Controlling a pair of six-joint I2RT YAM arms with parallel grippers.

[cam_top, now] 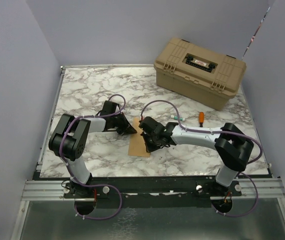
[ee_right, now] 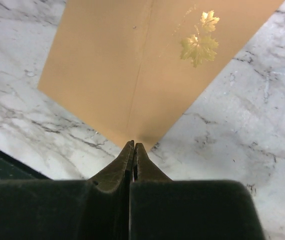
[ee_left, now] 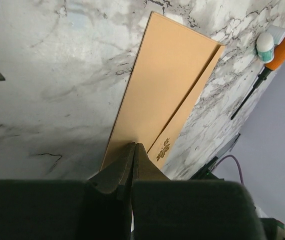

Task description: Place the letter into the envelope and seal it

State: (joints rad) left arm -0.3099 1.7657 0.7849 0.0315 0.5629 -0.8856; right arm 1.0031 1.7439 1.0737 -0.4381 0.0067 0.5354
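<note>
Your left gripper: jaws pressed fully together, nothing between them, tips at the near edge of the envelope. Your right gripper: also closed and empty, tips at an envelope corner. The envelope lies flat on the marble table between both arms, with a crease along its length.

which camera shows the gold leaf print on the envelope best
The right wrist view: the leaf print on the envelope is close, bright and sharp there. The left wrist view shows it small and dull. In the top view the envelope is partly covered and the print cannot be made out.
</note>
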